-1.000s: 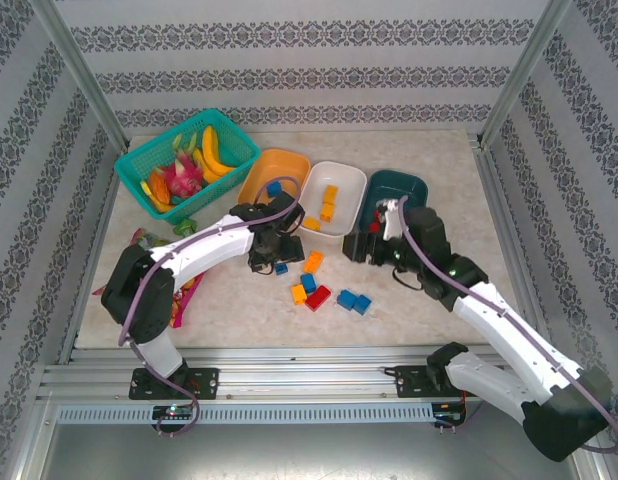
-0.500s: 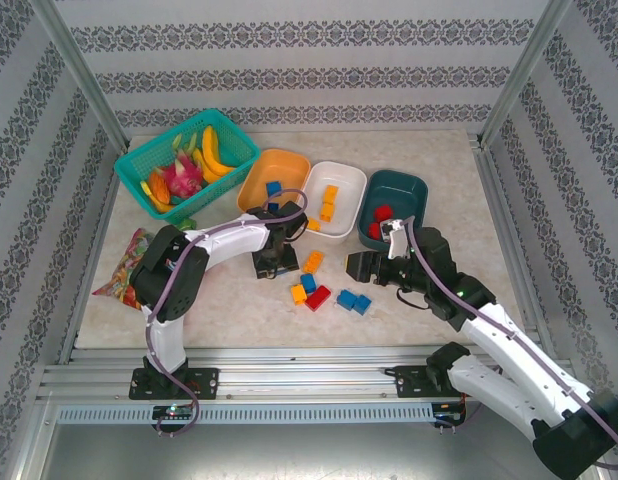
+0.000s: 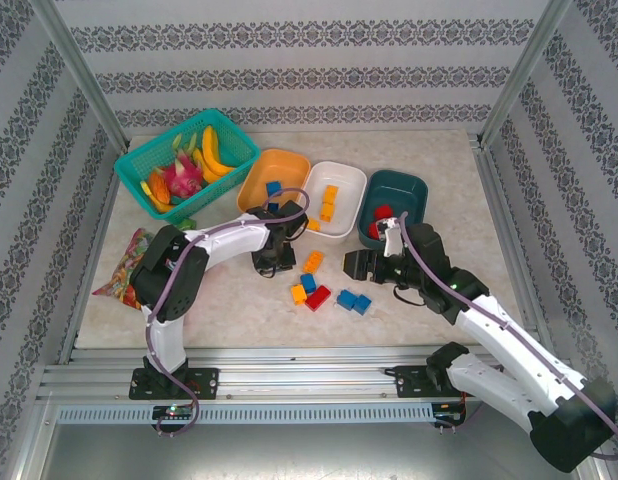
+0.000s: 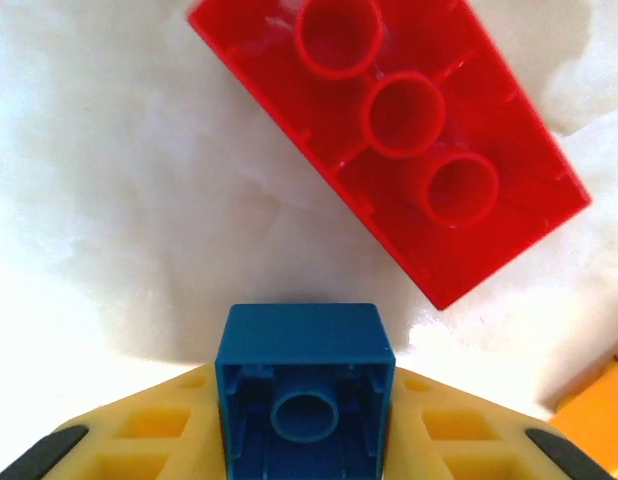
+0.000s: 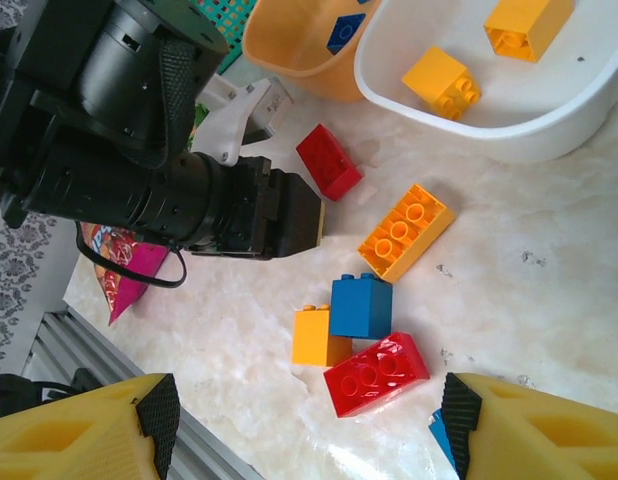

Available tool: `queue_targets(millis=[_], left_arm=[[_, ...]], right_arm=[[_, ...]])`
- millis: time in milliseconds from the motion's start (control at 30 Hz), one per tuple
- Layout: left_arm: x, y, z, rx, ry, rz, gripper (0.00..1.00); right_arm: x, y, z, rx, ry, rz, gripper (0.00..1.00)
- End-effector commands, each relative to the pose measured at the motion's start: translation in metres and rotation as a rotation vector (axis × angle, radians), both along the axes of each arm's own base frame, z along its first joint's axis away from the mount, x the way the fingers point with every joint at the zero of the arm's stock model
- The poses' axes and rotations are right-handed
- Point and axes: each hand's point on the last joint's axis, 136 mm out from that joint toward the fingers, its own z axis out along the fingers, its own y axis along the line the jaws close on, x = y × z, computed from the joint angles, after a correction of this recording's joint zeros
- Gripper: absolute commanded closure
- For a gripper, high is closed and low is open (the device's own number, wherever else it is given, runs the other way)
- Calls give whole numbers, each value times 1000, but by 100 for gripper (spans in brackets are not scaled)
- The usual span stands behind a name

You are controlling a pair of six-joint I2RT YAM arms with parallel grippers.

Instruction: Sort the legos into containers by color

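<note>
My left gripper (image 3: pixel 272 262) is shut on a small blue brick (image 4: pixel 304 395), held low over the table beside a red brick (image 4: pixel 389 130). My right gripper (image 3: pixel 361 266) hangs open above the loose pile: a long orange brick (image 5: pixel 406 232), a blue brick (image 5: pixel 361 306), a small orange brick (image 5: pixel 314 338) and a red brick (image 5: pixel 376 373). Two more blue bricks (image 3: pixel 354 301) lie to the right of the pile. The orange bowl (image 3: pixel 274 170) holds two blue bricks, the white bowl (image 3: pixel 351 190) holds orange bricks, and the teal bowl (image 3: pixel 404 190) holds red ones.
A teal mesh basket (image 3: pixel 186 160) of toy fruit stands at the back left. A colourful snack bag (image 3: pixel 124 265) lies at the left edge under the left arm's elbow. Metal frame posts and patterned walls close the table in.
My right gripper has hardly moved. The blue brick that lay by my left gripper is now between its jaws.
</note>
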Motion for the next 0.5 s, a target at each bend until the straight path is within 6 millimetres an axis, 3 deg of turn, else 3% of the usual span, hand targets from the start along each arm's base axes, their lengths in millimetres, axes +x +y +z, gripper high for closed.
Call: queue_targets(millis=[0,133,233,467], left_arm=[[12,15,56,22,-104,-5,65],[28,30,96,-10,-172,13,64],[52,42,113,-13,-203,23,65],[123,60,116,26,-235,14,65]], right_arm=[[5,9,31,27,-64,35,28],[18,19,61,65,-109,36,28],[34,27,79,99,-132,20,28],[71,40,87,100,-103,-39,28]])
